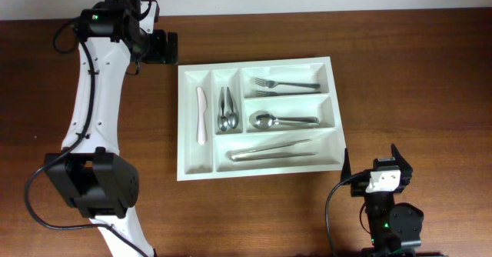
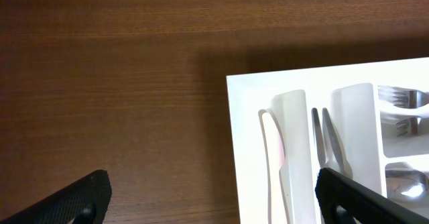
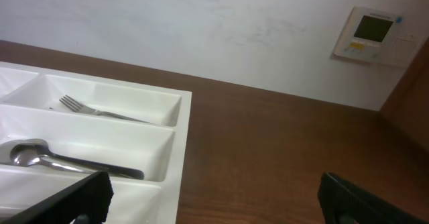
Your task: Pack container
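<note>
The container (image 1: pixel 186 126) is a white five-compartment cutlery tray in the middle of the table. It holds a white knife (image 1: pixel 202 115), small spoons (image 1: pixel 227 108), forks (image 1: pixel 283 84), large spoons (image 1: pixel 283 120) and tongs (image 1: pixel 273 151). The tray also shows in the left wrist view (image 2: pixel 244 137) and in the right wrist view (image 3: pixel 184 127). My left gripper (image 1: pixel 163 48) is open and empty above the bare table just beyond the tray's far left corner. My right gripper (image 1: pixel 388 168) is open and empty near the front edge, right of the tray.
The dark wooden table (image 1: pixel 407 88) surrounds the tray. A white wall with a control panel (image 3: pixel 371 34) stands behind the table in the right wrist view. The left arm (image 1: pixel 96 103) stretches along the table's left side.
</note>
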